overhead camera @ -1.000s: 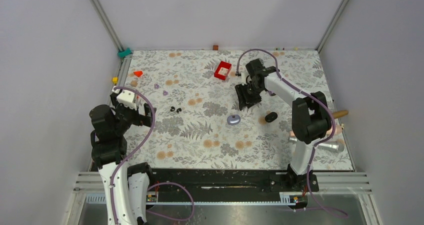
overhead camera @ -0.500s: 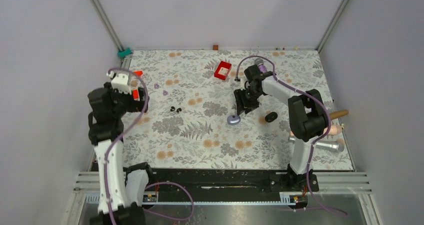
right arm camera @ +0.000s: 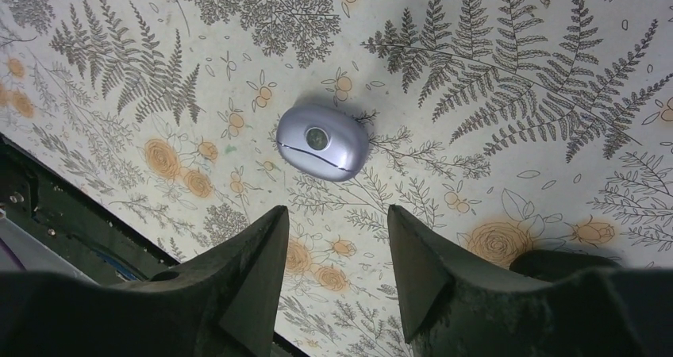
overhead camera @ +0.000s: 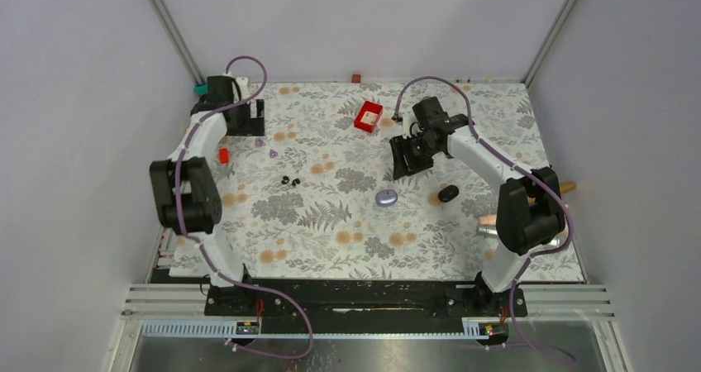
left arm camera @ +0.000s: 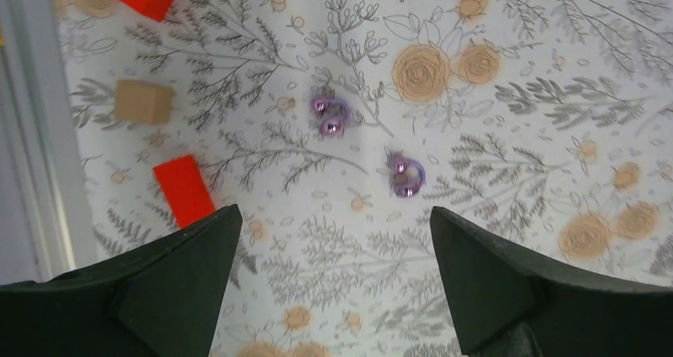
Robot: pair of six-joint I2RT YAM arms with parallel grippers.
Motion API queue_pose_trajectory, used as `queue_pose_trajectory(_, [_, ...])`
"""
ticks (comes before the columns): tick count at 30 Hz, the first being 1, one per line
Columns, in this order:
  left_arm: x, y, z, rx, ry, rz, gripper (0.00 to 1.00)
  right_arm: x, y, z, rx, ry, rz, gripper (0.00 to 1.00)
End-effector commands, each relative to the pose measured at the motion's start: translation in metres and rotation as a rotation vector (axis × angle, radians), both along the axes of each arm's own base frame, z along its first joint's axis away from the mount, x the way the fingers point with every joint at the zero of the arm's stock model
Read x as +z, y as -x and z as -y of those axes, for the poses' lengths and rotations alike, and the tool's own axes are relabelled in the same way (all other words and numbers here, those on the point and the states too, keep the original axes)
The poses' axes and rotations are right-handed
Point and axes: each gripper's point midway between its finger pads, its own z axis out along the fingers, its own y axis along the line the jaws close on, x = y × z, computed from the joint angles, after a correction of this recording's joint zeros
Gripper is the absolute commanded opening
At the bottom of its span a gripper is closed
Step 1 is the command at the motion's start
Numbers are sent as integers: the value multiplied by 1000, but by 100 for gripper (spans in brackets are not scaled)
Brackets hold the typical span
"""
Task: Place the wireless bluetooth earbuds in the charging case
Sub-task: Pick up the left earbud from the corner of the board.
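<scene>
On the floral tablecloth [overhead camera: 331, 231] I see the charging case [right arm camera: 323, 143], closed I think, near my empty, parted right gripper [right arm camera: 337, 218]. The earbuds [overhead camera: 289, 179] sit left of it, and the left gripper [left arm camera: 333, 218] gapes empty.

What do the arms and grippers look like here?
The left arm and right arm have white links and bulky black joints; a purple cable loops along each. The left gripper and right gripper are black, with smooth wedge-shaped fingers.

Bright, even light; soft shadows, slight blur.
</scene>
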Motion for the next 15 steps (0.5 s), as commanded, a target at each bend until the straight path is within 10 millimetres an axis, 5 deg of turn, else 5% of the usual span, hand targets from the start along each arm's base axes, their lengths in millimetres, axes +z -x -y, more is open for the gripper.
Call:
queue_pose_trajectory(1, [-8, -27, -11, 99, -23, -67, 89, 17, 8, -5, 35, -44, 27, 57])
queue_pose_trajectory(6, [-39, -44, -10, 145, 10, -156, 79, 26, 10, -7, 39, -70, 41, 57])
queue_pose_trajectory(15, [-87, -41, -9, 176, -20, -273, 69, 35, 12, -9, 42, -91, 55, 57])
